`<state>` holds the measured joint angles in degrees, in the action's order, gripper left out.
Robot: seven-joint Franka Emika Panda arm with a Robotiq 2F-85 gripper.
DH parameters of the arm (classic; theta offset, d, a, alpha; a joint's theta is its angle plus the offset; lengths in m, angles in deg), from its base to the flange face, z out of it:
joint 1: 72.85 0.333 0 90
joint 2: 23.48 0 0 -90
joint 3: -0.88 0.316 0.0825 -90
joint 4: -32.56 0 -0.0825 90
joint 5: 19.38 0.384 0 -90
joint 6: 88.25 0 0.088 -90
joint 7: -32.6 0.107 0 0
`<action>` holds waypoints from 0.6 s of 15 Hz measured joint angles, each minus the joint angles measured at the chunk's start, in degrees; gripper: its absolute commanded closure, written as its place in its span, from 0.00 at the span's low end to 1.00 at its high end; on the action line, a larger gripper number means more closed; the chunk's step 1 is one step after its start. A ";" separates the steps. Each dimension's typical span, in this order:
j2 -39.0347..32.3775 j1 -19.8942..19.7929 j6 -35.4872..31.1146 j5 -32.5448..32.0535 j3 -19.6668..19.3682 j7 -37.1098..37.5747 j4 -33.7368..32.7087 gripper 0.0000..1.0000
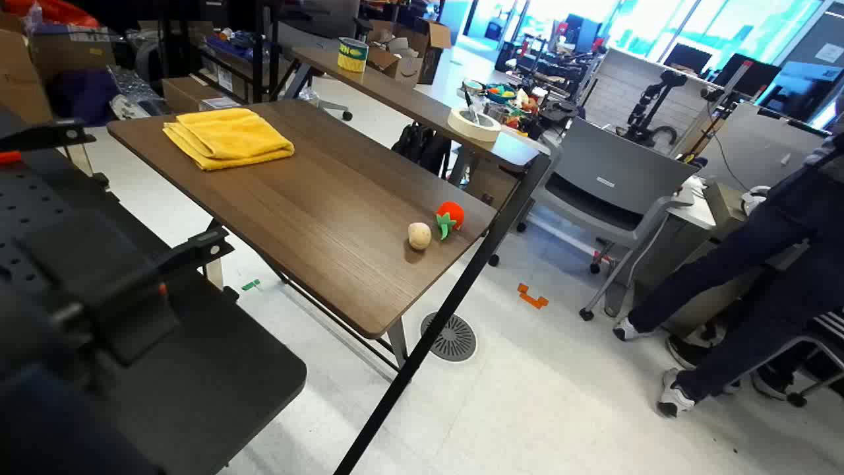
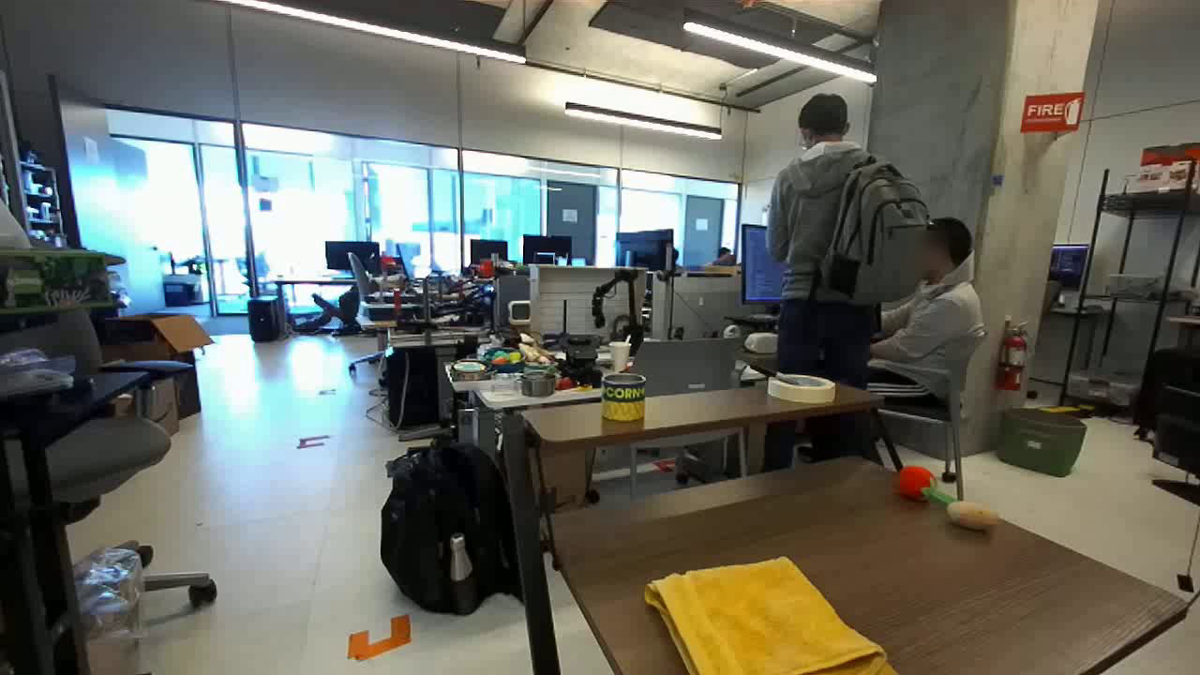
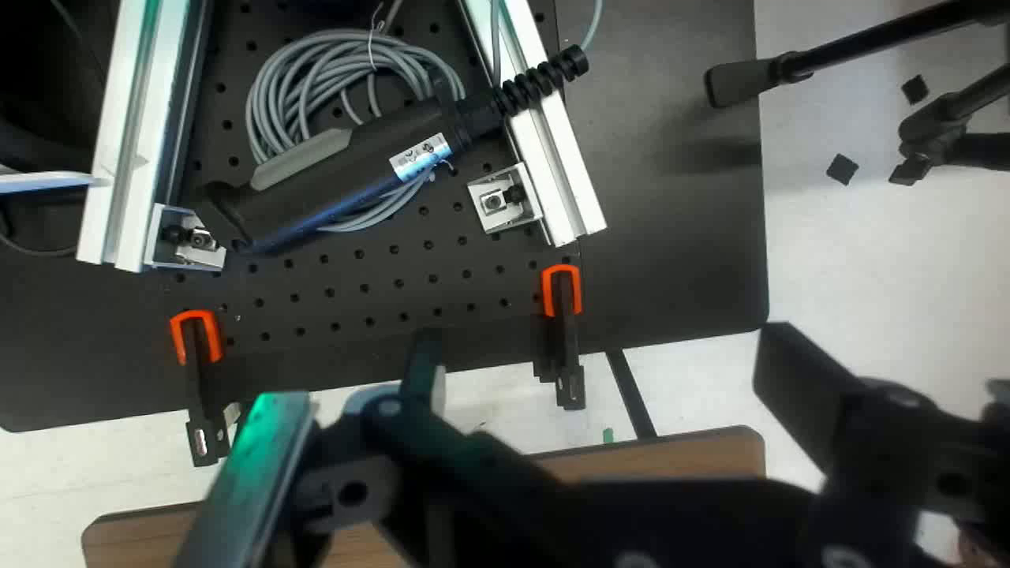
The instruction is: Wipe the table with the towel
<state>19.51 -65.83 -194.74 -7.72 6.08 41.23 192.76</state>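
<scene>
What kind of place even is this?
Probably a robot lab, maybe in an office. Computer monitors stand at the back, robot fingers show in the wrist view, and a coiled grey cable lies on a black board full of holes.

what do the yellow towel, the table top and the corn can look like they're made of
Towel: soft, matte cloth, probably terry or microfibre, from fuzzy pile and rounded folds.
Table top: brown wood grain with a dull sheen; smooth, even surface suggests laminate, though veneer is possible.
Can: likely a tin with printed label, judging by its round shape and lettering; finish unclear.
</scene>
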 measured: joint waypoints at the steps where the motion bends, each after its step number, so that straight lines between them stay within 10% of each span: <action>1: 0.00 0.00 0.00 0.00 0.00 0.00 0.00 0.00; 9: -15.34 -0.52 -6.70 5.10 1.07 8.30 -9.82 0.00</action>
<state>4.17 -66.35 -201.44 -2.62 7.15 49.53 182.94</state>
